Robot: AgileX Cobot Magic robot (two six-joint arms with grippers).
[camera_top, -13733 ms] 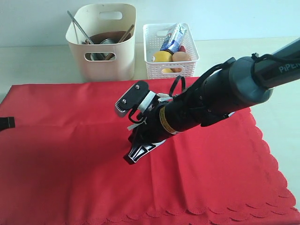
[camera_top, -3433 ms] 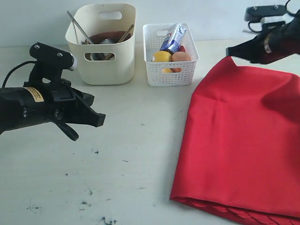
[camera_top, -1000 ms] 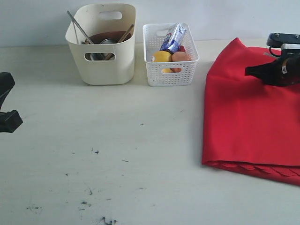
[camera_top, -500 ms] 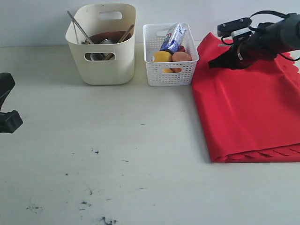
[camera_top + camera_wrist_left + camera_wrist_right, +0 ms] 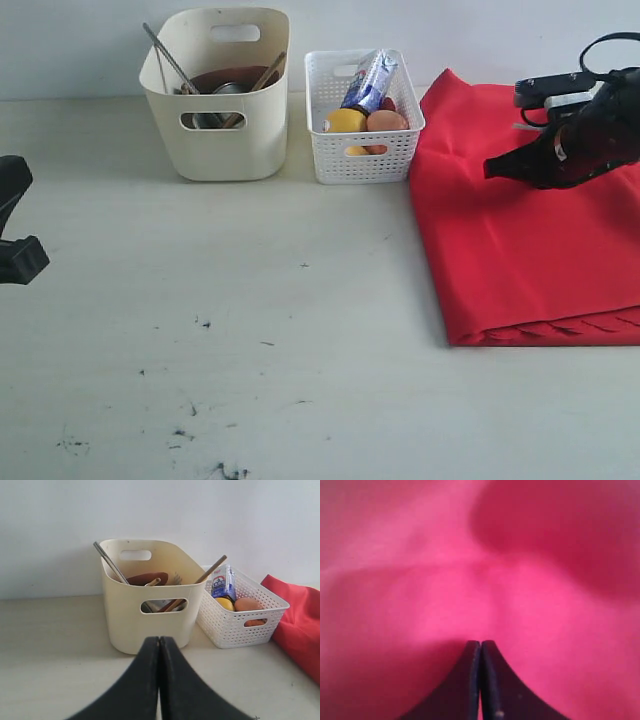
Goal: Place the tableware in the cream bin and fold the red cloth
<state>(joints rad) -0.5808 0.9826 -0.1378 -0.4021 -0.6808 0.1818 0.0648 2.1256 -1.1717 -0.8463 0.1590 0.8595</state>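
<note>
The cream bin (image 5: 215, 135) (image 5: 150, 612) stands at the back left. It holds the tableware: a silver knife (image 5: 166, 56) (image 5: 109, 561), a brown wooden plate (image 5: 228, 77) (image 5: 146, 578) and wooden handles (image 5: 268, 70) (image 5: 210, 570) sticking out. The red cloth (image 5: 520, 240) (image 5: 300, 620) lies folded at the right, its back corner beside the white basket. My right gripper (image 5: 491, 168) (image 5: 480, 643) is shut and empty, low over the cloth. My left gripper (image 5: 159, 639) is shut and empty, pointing at the bin; only a black part of that arm (image 5: 20, 258) shows at the left edge.
A white perforated basket (image 5: 365, 145) (image 5: 235, 625) stands right of the bin. It holds a milk carton (image 5: 368, 78), a lemon (image 5: 345, 120) and an egg (image 5: 385, 120). Dark specks mark the pale table (image 5: 250, 330).
The right gripper swung left to the cloth's back corner, then drew back right and nearer. The cloth was folded to the right and now lies beside the basket. The left arm rose.
</note>
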